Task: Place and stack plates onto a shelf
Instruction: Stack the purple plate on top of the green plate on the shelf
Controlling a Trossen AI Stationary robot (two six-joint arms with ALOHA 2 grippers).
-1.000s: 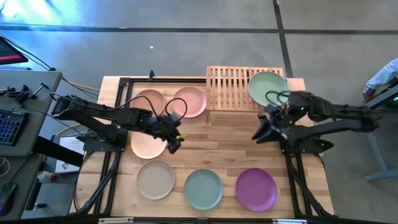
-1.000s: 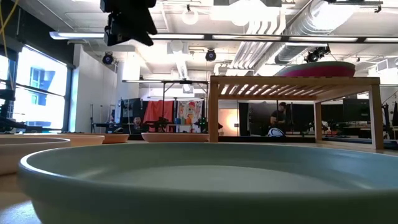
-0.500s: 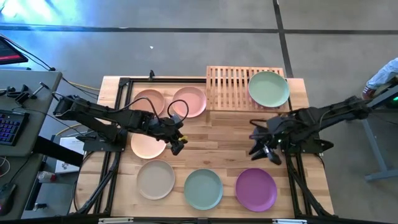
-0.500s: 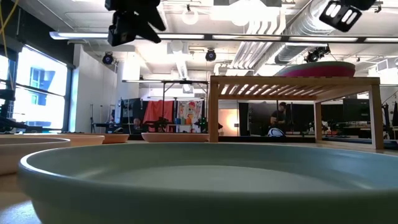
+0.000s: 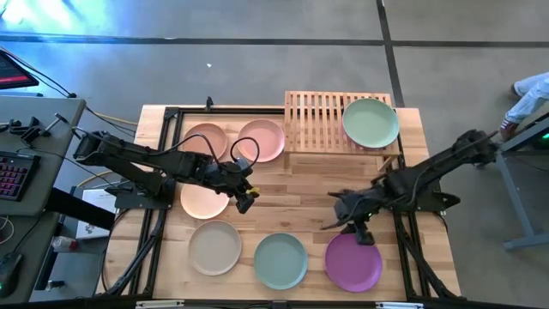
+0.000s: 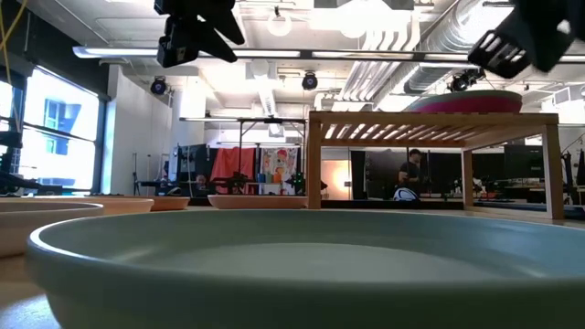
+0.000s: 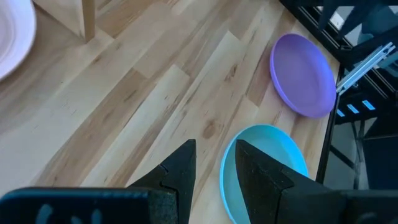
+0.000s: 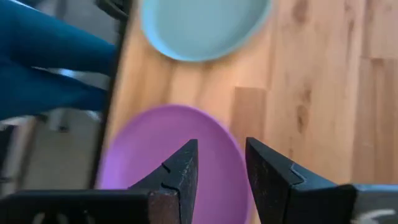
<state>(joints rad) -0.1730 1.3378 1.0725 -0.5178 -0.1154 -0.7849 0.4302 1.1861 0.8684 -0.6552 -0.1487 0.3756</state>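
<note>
Plates are my job, and the shelf (image 5: pixel 330 122) at the far edge of the surface (image 5: pixel 300 193) holds only a green plate (image 5: pixel 371 123) on top of a pink one so far. My right arm has swung away from that shelf toward the near side, so I judge it is going for the next pick. Its jaws (image 5: pixel 343 209) are parted and empty, hovering just above the purple plate's (image 5: pixel 353 261) far rim. My left jaws (image 5: pixel 243 199) hang slightly apart, empty, beside the peach plate (image 5: pixel 204 199).
</note>
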